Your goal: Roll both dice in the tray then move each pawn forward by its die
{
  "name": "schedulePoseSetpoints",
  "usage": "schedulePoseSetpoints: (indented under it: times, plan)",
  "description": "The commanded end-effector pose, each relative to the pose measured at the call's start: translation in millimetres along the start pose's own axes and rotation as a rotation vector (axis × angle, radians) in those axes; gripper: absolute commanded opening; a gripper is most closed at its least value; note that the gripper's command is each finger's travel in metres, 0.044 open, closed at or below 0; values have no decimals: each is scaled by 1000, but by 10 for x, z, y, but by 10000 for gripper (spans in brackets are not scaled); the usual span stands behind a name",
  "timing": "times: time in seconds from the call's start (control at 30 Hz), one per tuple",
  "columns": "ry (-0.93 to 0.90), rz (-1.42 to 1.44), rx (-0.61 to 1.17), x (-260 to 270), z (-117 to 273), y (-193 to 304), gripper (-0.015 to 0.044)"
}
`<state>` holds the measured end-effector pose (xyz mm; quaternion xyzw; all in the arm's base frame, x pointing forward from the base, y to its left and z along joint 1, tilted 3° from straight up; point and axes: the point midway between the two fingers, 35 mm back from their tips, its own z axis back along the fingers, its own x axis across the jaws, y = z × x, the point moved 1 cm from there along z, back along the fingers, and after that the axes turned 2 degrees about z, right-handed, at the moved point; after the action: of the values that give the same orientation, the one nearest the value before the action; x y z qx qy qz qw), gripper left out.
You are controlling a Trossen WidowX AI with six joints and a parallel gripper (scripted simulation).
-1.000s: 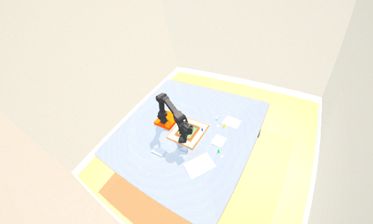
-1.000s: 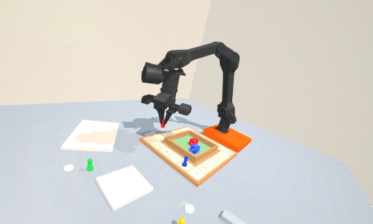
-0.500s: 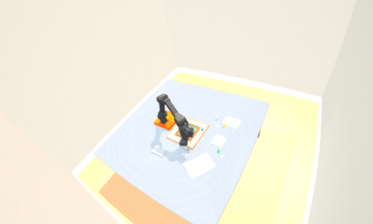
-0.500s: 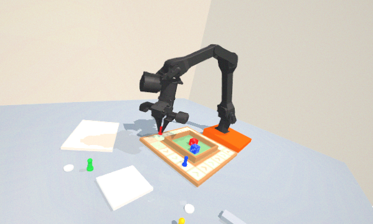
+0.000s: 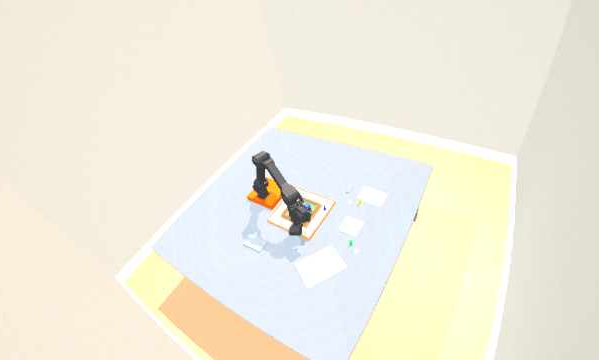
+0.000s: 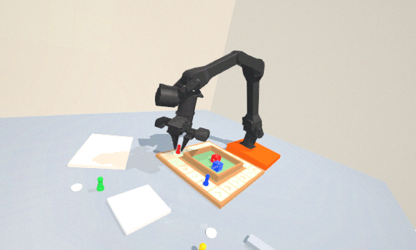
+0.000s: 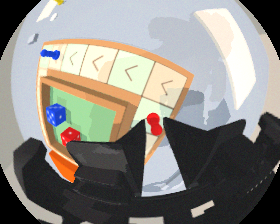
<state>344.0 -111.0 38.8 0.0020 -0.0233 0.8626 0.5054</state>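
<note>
At the square next to the board's corner square the claw (image 6: 180, 147) stands partly parted around the upright red pawn (image 6: 178, 149), apparently releasing it there.

The pale blue-grey worktop (image 6: 333, 194) carries a wooden-framed game board (image 6: 228, 198), the arm's orange base block (image 6: 260, 156), two white square pads (image 6: 138, 208), a cream sheet (image 6: 101, 151), a green pawn (image 6: 100, 184) and white discs (image 6: 76, 187).

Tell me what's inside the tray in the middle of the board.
In the tray, a red die and a blue die sit close together on green felt. Their top numbers are too small to read.
</note>
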Motion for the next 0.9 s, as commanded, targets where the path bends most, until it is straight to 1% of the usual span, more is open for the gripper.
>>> schedulePoseSetpoints:
  times: [0.0,0.27,0.33,0.43,0.57,0.7,0.87]
  plan:
    - [1,0,-1,-2,6,-2,184]
    - [1,0,-1,-2,6,-2,394]
    - [-1,-1,0,-4,107,-4,440]
    - [-6,-4,2,9,442,5,440]
    - [-7,-4,2,11,468,7,440]
    - [-10,31,-12,155,474,-177,335]
    - [-18,82,-21,615,508,-695,204]
